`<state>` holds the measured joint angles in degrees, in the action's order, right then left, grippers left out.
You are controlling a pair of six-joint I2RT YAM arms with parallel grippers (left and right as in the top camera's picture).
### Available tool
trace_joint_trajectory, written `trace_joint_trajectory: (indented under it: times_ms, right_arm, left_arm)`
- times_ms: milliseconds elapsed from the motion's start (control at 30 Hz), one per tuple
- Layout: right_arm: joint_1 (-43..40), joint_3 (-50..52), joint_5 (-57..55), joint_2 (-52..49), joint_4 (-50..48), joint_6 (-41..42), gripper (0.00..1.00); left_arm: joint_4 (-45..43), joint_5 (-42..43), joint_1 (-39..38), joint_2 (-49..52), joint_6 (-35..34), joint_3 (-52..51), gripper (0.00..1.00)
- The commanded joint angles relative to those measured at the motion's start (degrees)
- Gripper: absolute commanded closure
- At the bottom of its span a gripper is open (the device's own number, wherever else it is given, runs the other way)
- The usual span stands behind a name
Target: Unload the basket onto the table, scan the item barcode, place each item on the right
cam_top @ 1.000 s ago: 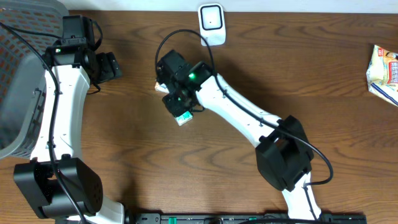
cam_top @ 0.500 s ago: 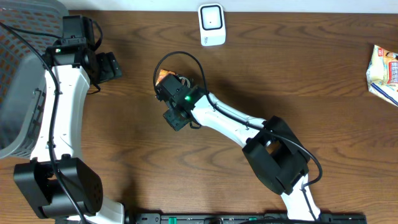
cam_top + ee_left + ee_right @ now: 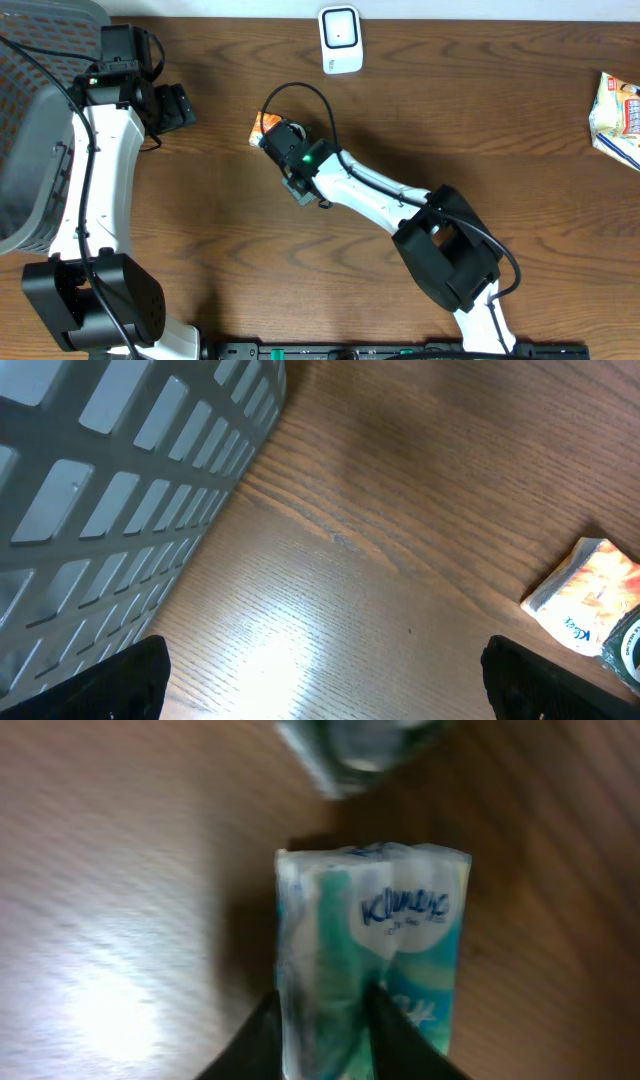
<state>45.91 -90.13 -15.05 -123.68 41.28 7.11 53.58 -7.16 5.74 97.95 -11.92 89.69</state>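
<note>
The small, soft, plastic-wrapped Kleenex tissue pack (image 3: 370, 940) is held by the right hand (image 3: 322, 1025). Its two dark fingers (image 3: 262, 1035) look closed on the pack's near end. The face toward the right wrist camera is teal and white. From above, the pack is mostly hidden under the wrist, left of centre over the brown wooden table (image 3: 500, 100). I cannot tell whether the pack rests on the wood or is just lifted. Its long axis runs straight out from the fingers, in line with the forearm, so its free end points toward the far left of the table. The white box-shaped scanner with a dark window (image 3: 340, 40) stands at the far edge. From the pack it lies farther out and toward the robot's right, well apart, so the pack now points away from it. No barcode shows on any visible face, so I cannot say which side carries it. The coming move likely needs the right wrist to swing toward the scanner and roll until the coded face meets the window. The left hand (image 3: 172, 107) is wide open and empty. It is well away from the pack, to the left, beside the grey slatted plastic basket (image 3: 100, 460).
</note>
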Motion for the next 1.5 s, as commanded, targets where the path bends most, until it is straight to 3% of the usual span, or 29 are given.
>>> trace_joint_trajectory:
  times_ms: [0,67,233,400,933,1300,1467]
  right_arm:
    - [-1.68,1.09,-3.43,0.35,0.63,1.14,0.66]
    - [-1.68,1.09,-3.43,0.35,0.76,1.14,0.6]
    - [-1.68,1.09,-3.45,0.35,0.96,1.11,0.54]
    - [-1.81,1.09,-3.5,0.35,0.96,0.96,0.62]
    - [-10.69,0.37,-3.87,1.57,7.04,1.03,0.62]
    - [-10.34,-3.52,-3.91,5.77,8.81,0.94,0.42]
    - [-10.25,-3.41,-3.89,5.6,8.94,0.94,0.42]
  left_arm:
    - [0.11,0.13,0.13,0.55,0.5,-0.28,0.03]
    - [0.11,0.13,0.13,0.55,0.5,-0.28,0.03]
    - [0.11,0.13,0.13,0.55,0.5,-0.28,0.02]
    - [0.11,0.13,0.13,0.55,0.5,-0.28,0.03]
    - [0.11,0.13,0.13,0.55,0.5,-0.28,0.02]
    - [0.11,0.13,0.13,0.55,0.5,-0.28,0.03]
    - [0.11,0.13,0.13,0.55,0.5,-0.28,0.02]
